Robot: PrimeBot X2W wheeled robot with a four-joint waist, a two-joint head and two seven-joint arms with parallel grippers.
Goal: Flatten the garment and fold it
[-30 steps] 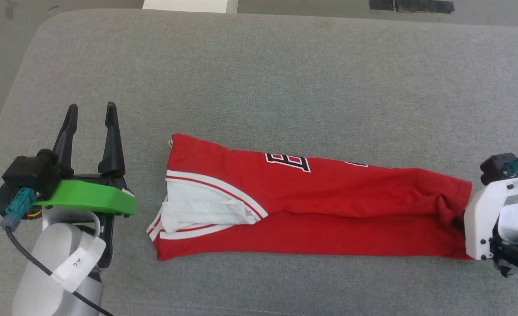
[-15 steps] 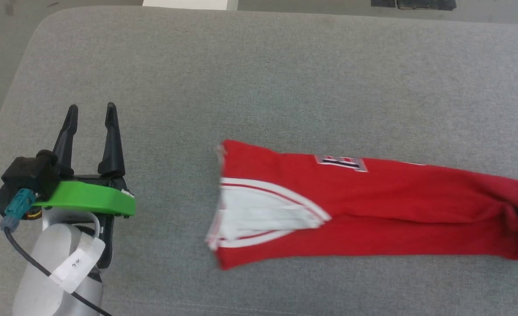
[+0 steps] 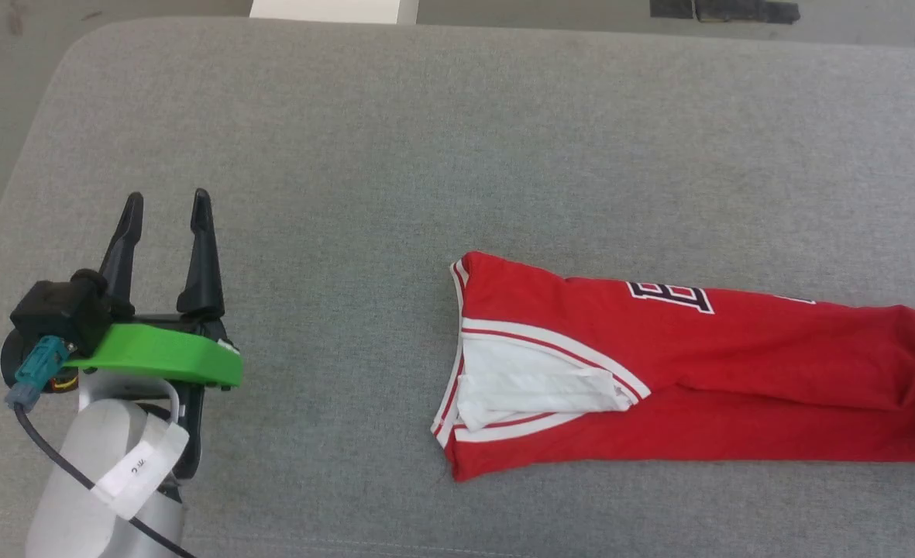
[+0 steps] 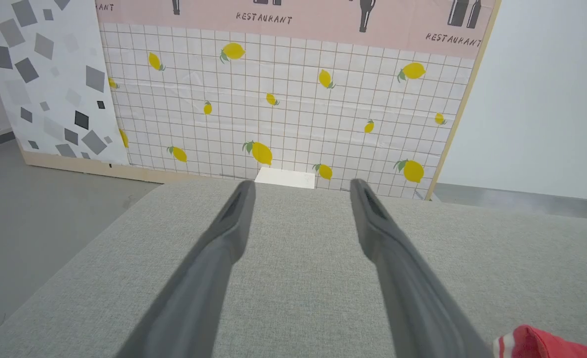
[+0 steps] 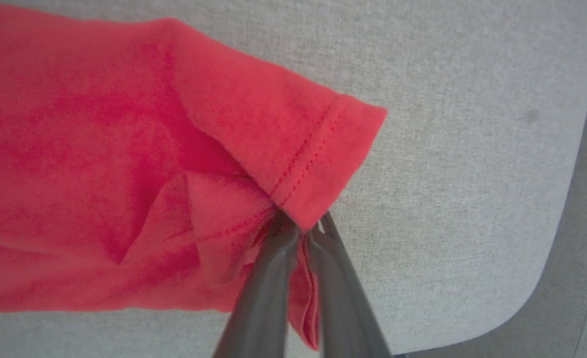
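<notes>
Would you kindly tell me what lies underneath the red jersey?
Grey padded surface shows around the jersey, which lies on it. Whatever sits directly beneath, and its folded lower layers, are hidden by red cloth.

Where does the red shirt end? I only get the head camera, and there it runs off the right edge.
Observer: In the right wrist view the garment ends at a stitched hem, and the right gripper is shut on a bunched bit of that hem.
Operator: Is there more cushion past it?
Observer: Yes, the grey cushion extends beyond the hem to a rounded corner.
</notes>
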